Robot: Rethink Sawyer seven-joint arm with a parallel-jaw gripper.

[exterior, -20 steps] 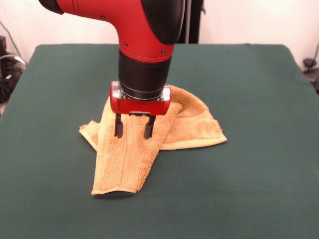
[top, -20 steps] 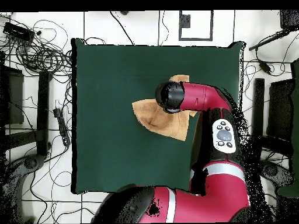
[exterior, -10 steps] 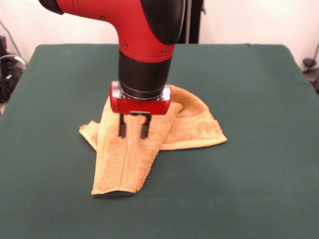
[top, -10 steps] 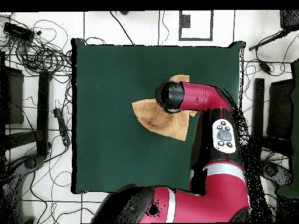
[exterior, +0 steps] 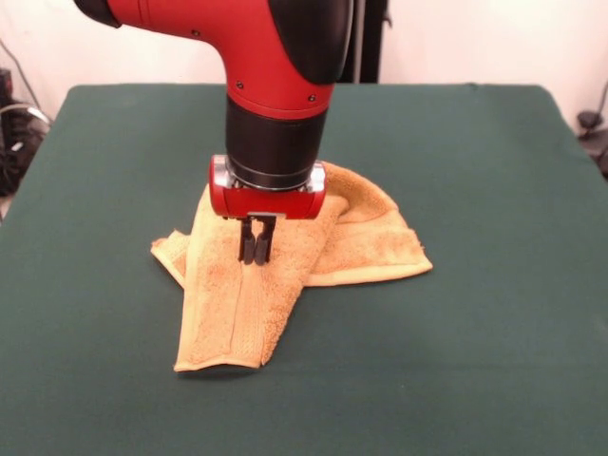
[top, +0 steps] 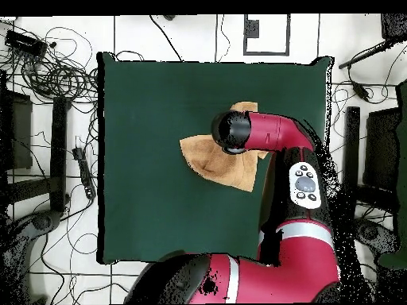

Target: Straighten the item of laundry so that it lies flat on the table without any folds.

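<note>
The yellow-orange towel (exterior: 366, 237) lies crumpled near the middle of the green table (exterior: 475, 332). One flap is folded forward into a long strip, and another fold is spread to the right. My gripper (exterior: 255, 256) points straight down on the strip's upper part. Its fingers are closed together, with no cloth between them. In the overhead view the towel (top: 208, 160) shows partly under my wrist (top: 231, 132), which hides the gripper. The table (top: 159, 103) extends far around it.
My red arm (top: 296, 183) reaches over the table's right side in the overhead view. Cables (top: 56, 71) and stands lie on the floor around the table. A dark stand (exterior: 370, 43) stands behind the table's far edge.
The gripper's fingers have closed from wide apart to together on the towel. The arm and the towel have stayed in place.
</note>
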